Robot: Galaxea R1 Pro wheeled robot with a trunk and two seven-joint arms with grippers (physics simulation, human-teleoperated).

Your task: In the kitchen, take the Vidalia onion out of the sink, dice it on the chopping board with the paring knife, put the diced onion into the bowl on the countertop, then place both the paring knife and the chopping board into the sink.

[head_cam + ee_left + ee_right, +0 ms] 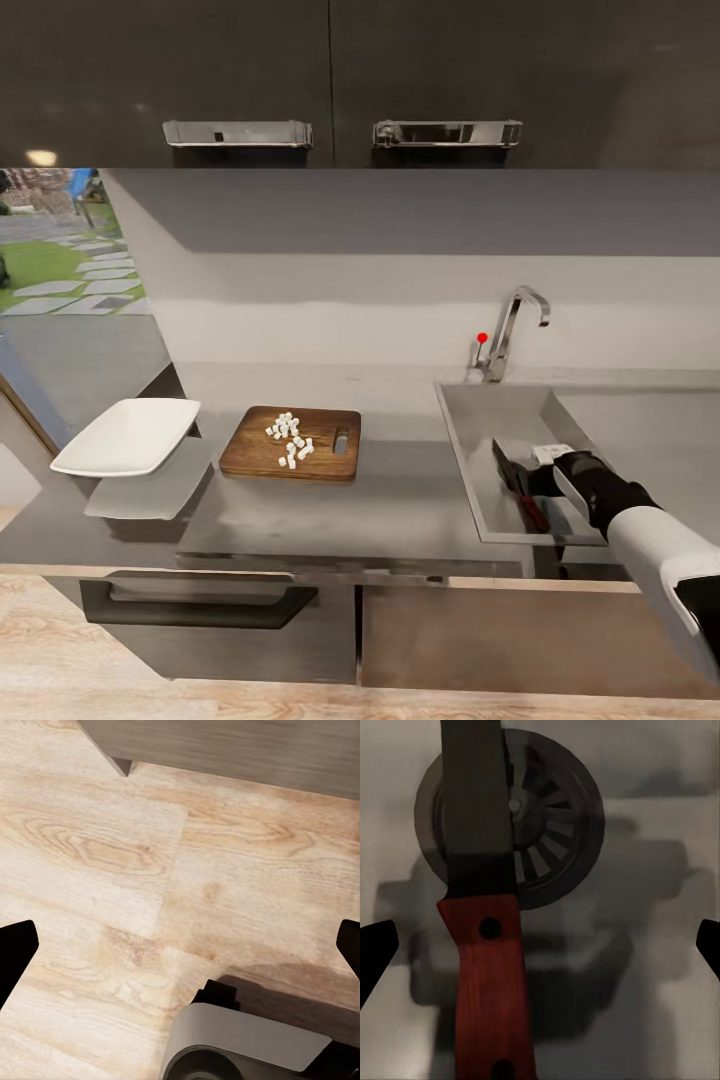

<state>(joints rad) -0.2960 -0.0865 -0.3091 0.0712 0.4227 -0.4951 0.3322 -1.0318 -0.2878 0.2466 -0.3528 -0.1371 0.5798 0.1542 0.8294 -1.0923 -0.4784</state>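
One paring knife [484, 945] in sink [470, 440], bowl [128, 436] empty

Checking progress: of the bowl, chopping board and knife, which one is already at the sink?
The paring knife, at the right gripper over the sink. The chopping board and bowl sit on the countertop.

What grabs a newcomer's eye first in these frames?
The right gripper sits down in the sink with the paring knife, whose red handle and dark blade lie over the round drain; its fingertips stand wide apart either side of the handle. Next, the white diced onion heaped on the chopping board, with the empty white bowl to the board's left.
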